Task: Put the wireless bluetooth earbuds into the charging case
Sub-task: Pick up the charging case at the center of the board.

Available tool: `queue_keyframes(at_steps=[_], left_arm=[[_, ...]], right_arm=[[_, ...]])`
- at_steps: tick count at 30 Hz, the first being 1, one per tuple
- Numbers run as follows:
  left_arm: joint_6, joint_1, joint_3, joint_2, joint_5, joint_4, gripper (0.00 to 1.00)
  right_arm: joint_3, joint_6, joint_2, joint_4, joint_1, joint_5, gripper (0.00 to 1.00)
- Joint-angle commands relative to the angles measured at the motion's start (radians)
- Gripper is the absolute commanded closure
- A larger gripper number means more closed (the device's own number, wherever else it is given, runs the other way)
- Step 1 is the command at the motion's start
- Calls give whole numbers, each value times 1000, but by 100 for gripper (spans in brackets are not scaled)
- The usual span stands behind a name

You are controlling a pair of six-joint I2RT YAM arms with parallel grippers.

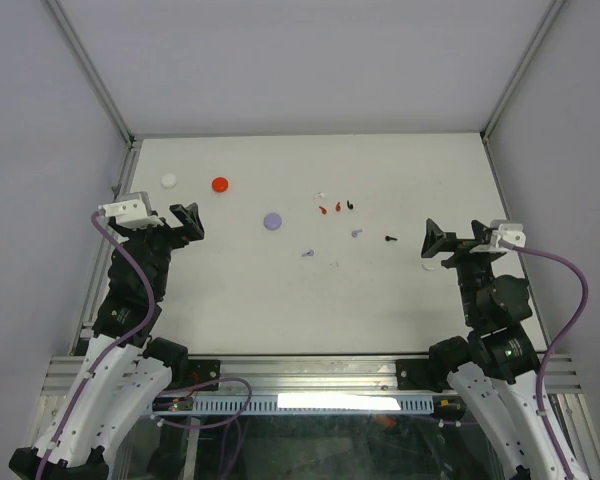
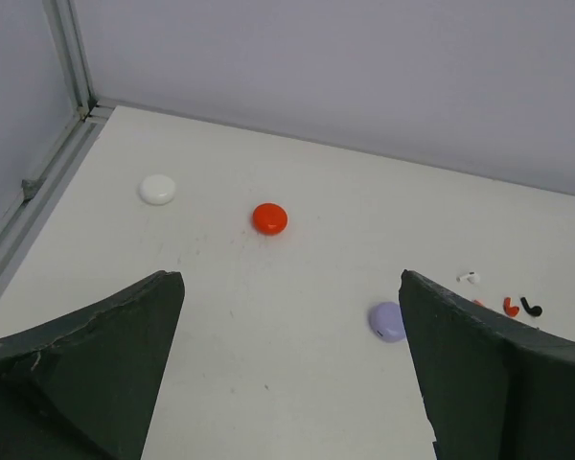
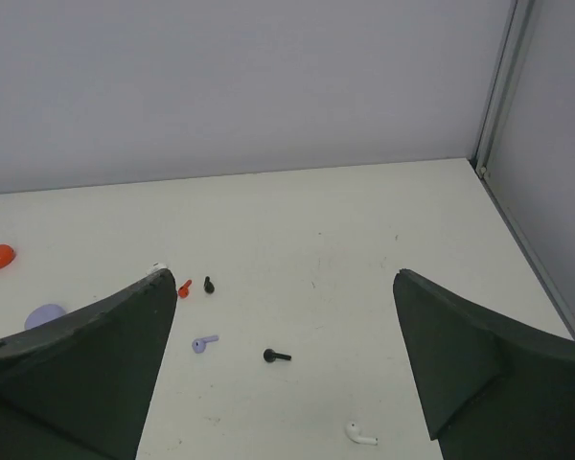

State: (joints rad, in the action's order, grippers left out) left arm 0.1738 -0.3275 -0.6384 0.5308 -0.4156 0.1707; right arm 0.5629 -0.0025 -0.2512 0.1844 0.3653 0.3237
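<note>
The left tool point(image 1: 187, 222) and right tool point(image 1: 435, 240) both gape wide, holding nothing. The earbuds point(image 1: 338, 207) lie loose mid-counter point(image 1: 270, 300), right of a lavender case point(image 1: 271, 221) (one white earbud point(image 3: 359, 434), apparently, sits nearest the right tool).

White case point(image 1: 169, 180), red case point(image 1: 220, 184), lavender case point(image 1: 272, 221), black earbud point(image 1: 390, 238)

White table point(image 1: 310, 300) boxed in by pale grey walls point(image 1: 300, 60).
Metal posts point(image 1: 90, 70) rise beyond the left pincer point(image 1: 188, 222) and right pincer point(image 1: 432, 243); a rail point(image 1: 310, 375) runs behind them.
</note>
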Motion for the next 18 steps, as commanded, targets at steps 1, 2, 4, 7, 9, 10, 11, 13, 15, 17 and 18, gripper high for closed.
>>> queue_keyframes(at_steps=[1, 2, 4, 7, 9, 10, 11, 13, 15, 17, 18], left_arm=[[-12, 1, -21, 6, 36, -42, 1], [-8, 2, -22, 10, 47, -42, 1], [-1, 3, -25, 20, 72, -42, 1], [9, 4, -33, 42, 103, -41, 1], [20, 4, -46, 64, 151, -42, 1], [30, 4, -52, 80, 174, -42, 1], [43, 4, -61, 96, 192, -41, 1], [66, 4, -77, 134, 226, -41, 1], [104, 3, -99, 186, 235, -39, 1], [153, 3, -123, 251, 238, -23, 1], [177, 3, -132, 287, 248, -20, 1]], right_arm=[[38, -13, 21, -49, -2, -14, 1], [35, -11, 25, -52, -3, -14, 1], [32, -10, 27, -58, -3, -18, 1], [32, -5, 26, -60, -3, -30, 1], [29, -5, 30, -60, -2, -36, 1], [28, -6, 35, -61, -2, -39, 1], [25, -6, 42, -63, -3, -42, 1], [18, -8, 55, -68, -3, -48, 1], [15, -10, 69, -72, -3, -53, 1], [14, -10, 76, -74, -3, -59, 1], [13, -10, 77, -74, -2, -64, 1]])
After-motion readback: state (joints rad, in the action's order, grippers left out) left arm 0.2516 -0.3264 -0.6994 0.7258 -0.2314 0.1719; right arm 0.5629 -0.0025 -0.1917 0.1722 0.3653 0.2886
